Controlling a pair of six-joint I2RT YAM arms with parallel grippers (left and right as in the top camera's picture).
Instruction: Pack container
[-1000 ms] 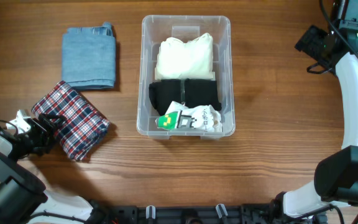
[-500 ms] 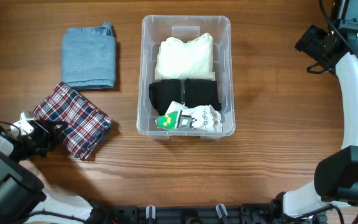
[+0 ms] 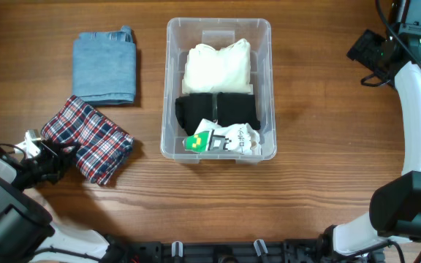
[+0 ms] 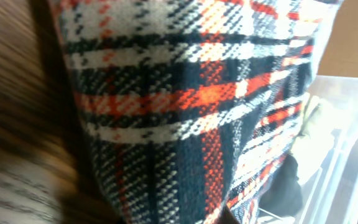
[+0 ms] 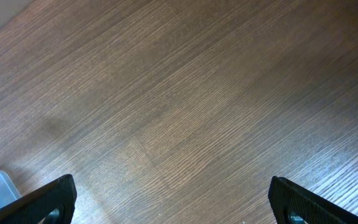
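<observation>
Since a moment ago, the checked cloth (image 3: 88, 140) has slid a little toward the bin and its shape has changed. My left claw (image 3: 57, 152) has moved in with it. Nothing else on the table (image 3: 313, 190) has moved.

My left claw is at the near left edge of the checked cloth and looks pinched shut on it. From above, the dark fingers meet the cloth right at its edge. The camera on that wrist sees mostly red, black and white squares, very close up, so the fingers themselves do not show there.

My right claw (image 5: 173, 199) is wide open. Its two fingertips sit far apart at the bottom corners of its own camera view, with only bare brown wood between them. It holds nothing and is well away from the bin, off on the right side.

The container (image 3: 170, 88) stands in the middle of the table, just to the right of the checked cloth but not touching it. Inside it, a cream cloth (image 3: 218, 66) lies at the far end, a black cloth (image 3: 216, 111) lies in the middle, and a white packet (image 3: 221, 139) with a green patch lies at the near end.

A folded blue cloth (image 3: 104, 67) lies on the table beyond the checked cloth, to the left of the container.
</observation>
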